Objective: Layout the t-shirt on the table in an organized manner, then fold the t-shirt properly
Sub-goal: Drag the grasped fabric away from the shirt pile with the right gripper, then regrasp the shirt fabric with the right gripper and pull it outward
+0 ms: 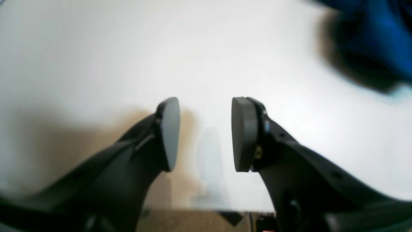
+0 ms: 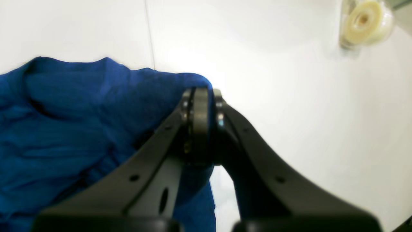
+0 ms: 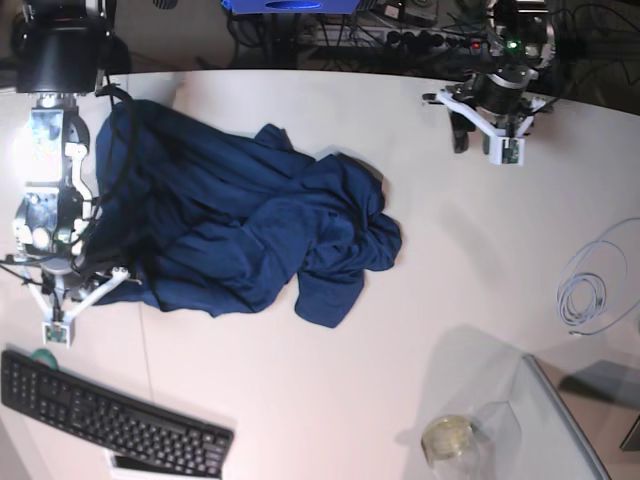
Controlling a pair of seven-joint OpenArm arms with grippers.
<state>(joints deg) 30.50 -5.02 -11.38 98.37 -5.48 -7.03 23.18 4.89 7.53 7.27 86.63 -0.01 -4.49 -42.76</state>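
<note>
In the right gripper (image 2: 202, 129): t-shirt (image 2: 74, 129) edge.

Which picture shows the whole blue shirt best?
The base view: it shows the whole crumpled dark navy-blue fabric t-shirt on the white table. The right wrist view shows only a bunched part pinched in the right gripper. The left wrist view catches just a blurred corner.

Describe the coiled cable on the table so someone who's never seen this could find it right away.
Start at the white table and go to the side opposite the crumpled t-shirt. Near that edge, just above the glass panel, lies the coiled cable: thin, pale loops, the only wire on the tabletop.
</note>
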